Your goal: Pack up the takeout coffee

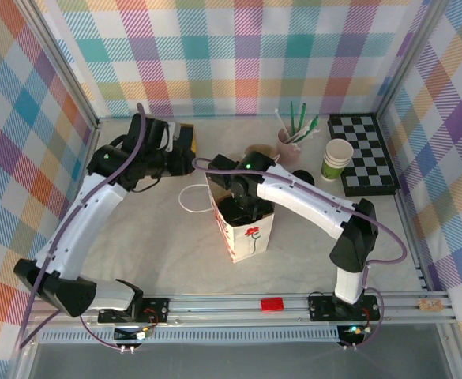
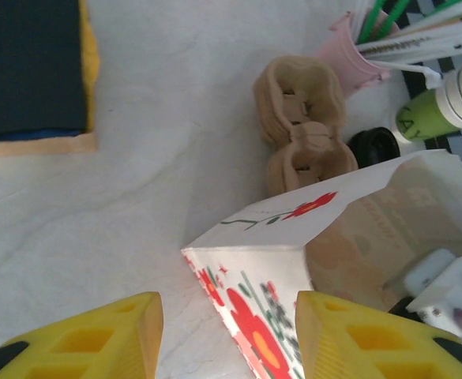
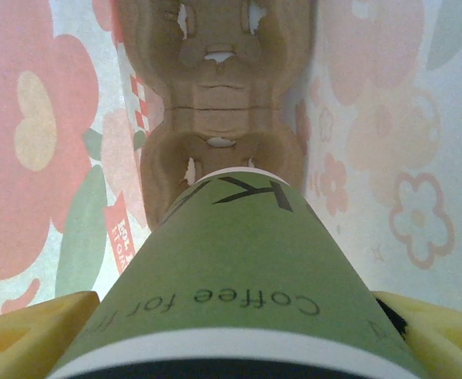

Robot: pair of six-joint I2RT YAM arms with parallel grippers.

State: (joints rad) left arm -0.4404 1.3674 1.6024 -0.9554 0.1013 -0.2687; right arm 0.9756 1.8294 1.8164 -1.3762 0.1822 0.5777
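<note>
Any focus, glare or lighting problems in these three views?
Top external: evenly lit and sharp. Left wrist: the yellow fingers are soft-edged up close, and the white tabletop is washed out. Right wrist: light glows through the walls of the flower-printed white paper bag; the green paper coffee cup crowds the lens, yet its lettering is legible.

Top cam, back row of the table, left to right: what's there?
Yellow-edged block → cardboard carrier → pink cup of stirrers → green cup → checkerboard.
</note>
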